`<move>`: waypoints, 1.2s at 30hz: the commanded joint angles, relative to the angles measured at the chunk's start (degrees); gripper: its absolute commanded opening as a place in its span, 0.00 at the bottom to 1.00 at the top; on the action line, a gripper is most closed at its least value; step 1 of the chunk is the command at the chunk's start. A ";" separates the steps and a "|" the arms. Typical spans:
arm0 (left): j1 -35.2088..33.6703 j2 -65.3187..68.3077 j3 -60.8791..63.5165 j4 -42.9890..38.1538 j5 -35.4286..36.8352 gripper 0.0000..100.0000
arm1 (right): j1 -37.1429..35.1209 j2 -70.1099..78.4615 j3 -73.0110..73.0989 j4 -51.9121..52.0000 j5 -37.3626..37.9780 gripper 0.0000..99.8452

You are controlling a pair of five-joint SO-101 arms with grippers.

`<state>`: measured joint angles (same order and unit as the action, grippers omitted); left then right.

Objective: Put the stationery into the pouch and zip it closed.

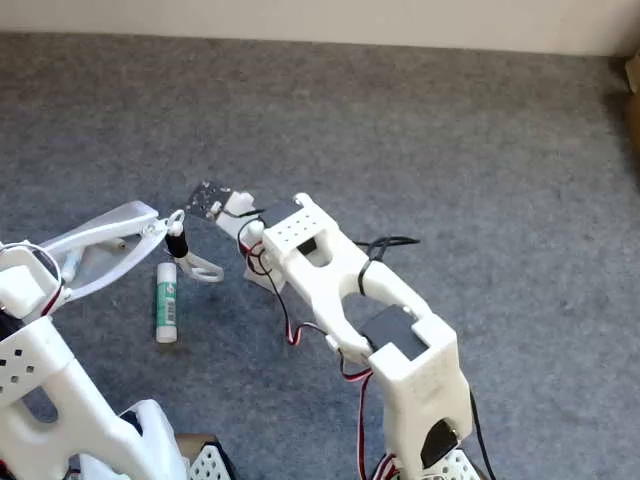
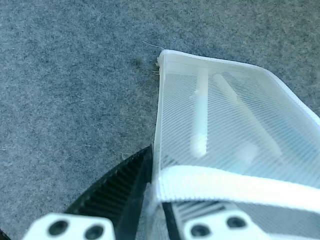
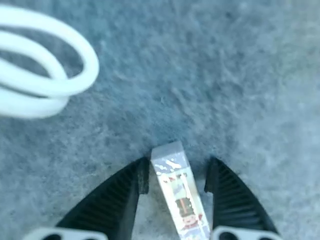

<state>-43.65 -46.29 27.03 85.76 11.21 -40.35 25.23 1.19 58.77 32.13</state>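
Observation:
A white mesh pouch (image 1: 105, 240) is held off the grey carpet, with my left gripper (image 2: 155, 200) shut on its edge. Through the mesh in the left wrist view, pale pen-like sticks (image 2: 200, 115) lie inside the pouch (image 2: 225, 130). My right gripper (image 1: 222, 205) is down at the carpet just beyond the pouch's mouth, part open around a small flat patterned piece (image 3: 177, 195) that sticks out between its fingers (image 3: 132, 192). A green and white glue stick (image 1: 166, 300) lies on the carpet below the pouch. A black-capped item (image 1: 177, 243) sits at the pouch's mouth end.
A white loop (image 3: 45, 75) hanging from the pouch lies on the carpet close to my right gripper. The right arm's white body (image 1: 360, 300) and its cables cross the middle. Open carpet (image 1: 450, 130) stretches far and right.

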 commanded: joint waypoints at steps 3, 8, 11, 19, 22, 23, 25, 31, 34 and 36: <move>-0.40 -0.22 -0.31 -1.58 -0.26 0.01 | 1.98 -0.04 -2.68 4.62 3.60 0.13; -0.40 -0.22 -0.31 -1.58 -0.26 0.01 | 2.15 -0.31 -2.68 5.14 3.78 0.00; -0.40 -0.22 -0.31 -1.58 -0.26 0.01 | 2.15 -0.40 -2.68 7.08 3.78 0.00; 1.80 -0.31 -0.75 -1.14 -0.53 0.01 | 3.30 -7.52 -6.02 12.88 3.34 0.00; 5.23 -0.31 -0.92 -1.14 -0.53 0.01 | 4.62 -10.95 -5.85 12.97 1.14 0.00; 6.20 -0.31 -1.01 -1.14 -0.53 0.01 | 5.32 -11.56 -5.93 12.79 -0.44 0.00; 8.13 -0.31 -2.42 -1.14 -0.53 0.01 | 6.46 -12.18 -6.29 12.70 -2.73 0.00; 15.43 -0.31 -5.23 -1.05 -0.53 0.01 | 9.36 -12.62 -6.46 10.24 -10.99 0.00; 18.33 -0.31 -5.23 -1.05 -0.53 0.01 | 9.89 -12.62 -6.46 9.54 -13.27 0.00; 19.74 -0.31 -5.23 -1.05 -0.62 0.01 | 10.15 -12.62 -6.46 9.54 -15.12 0.00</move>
<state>-27.74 -46.29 25.63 85.76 11.12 -31.38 17.41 -1.63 69.41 19.65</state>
